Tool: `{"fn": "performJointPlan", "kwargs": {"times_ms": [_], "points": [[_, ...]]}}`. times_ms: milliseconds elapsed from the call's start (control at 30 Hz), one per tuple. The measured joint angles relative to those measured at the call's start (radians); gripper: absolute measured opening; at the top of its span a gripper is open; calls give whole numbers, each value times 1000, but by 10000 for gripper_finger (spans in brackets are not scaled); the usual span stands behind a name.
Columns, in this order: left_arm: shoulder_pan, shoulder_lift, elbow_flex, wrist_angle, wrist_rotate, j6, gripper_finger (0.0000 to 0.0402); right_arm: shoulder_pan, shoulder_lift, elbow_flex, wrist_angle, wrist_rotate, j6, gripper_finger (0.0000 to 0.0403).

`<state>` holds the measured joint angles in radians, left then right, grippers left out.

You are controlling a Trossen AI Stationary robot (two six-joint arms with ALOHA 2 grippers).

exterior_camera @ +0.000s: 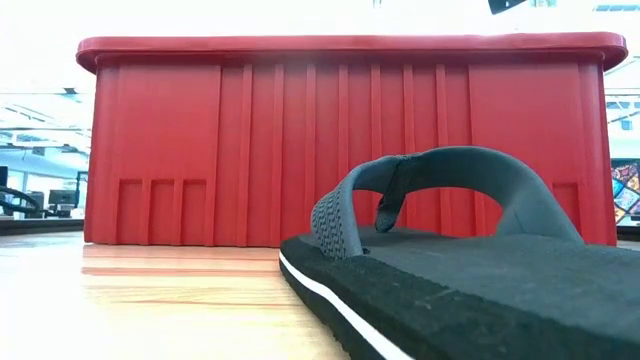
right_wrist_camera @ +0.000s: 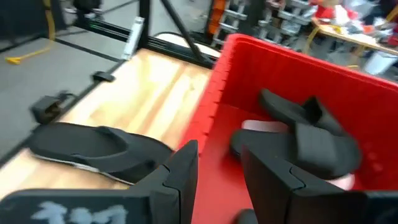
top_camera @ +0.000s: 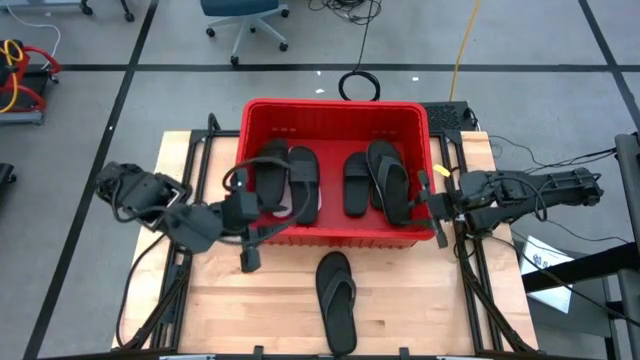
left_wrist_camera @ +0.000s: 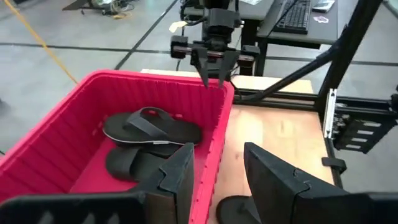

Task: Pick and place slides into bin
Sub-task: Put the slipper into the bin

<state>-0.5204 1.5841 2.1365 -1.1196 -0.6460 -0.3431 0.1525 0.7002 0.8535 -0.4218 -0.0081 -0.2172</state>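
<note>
The red bin [top_camera: 335, 105] stands at the table's far middle, with several black slides [top_camera: 303, 185] and a bit of a white one lying in it. One black thong flip-flop [top_camera: 337, 300] lies sole down on the wood in front of the bin and fills the low view [exterior_camera: 450, 270]. My left gripper [left_wrist_camera: 217, 180] hovers open and empty above the bin's near-left corner [top_camera: 258, 240], one finger over the bin and one over the table. My right gripper [right_wrist_camera: 221, 174] hovers open and empty by the bin's near-right corner [top_camera: 432, 215].
Black frame rails [top_camera: 480, 280] run along the table's left and right sides. Bare wood [top_camera: 240, 310] lies either side of the flip-flop. Beyond the table are an office chair [top_camera: 245, 20], floor cables [top_camera: 358, 85] and desks.
</note>
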Motion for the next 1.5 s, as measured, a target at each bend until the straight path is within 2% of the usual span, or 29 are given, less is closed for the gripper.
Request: {"fn": "performJointPlan", "kwargs": {"times_ms": [400, 800, 1000, 1300, 1500], "points": [[-120, 0, 0, -6, -35, -36, 138, 244, 82, 0, 70, 2, 247, 116], [-183, 0, 0, -7, -35, -20, 138, 473, 246, 0, 104, 3, 496, 116], [-201, 0, 0, -7, -35, -3, 138, 513, 340, 0, 104, 6, 543, 116], [-210, 0, 0, -8, -28, -2, 138, 514, 474, 0, 114, 6, 548, 116], [-210, 0, 0, -15, -21, -1, 138, 514, 555, 0, 212, 7, 543, 116]]}}
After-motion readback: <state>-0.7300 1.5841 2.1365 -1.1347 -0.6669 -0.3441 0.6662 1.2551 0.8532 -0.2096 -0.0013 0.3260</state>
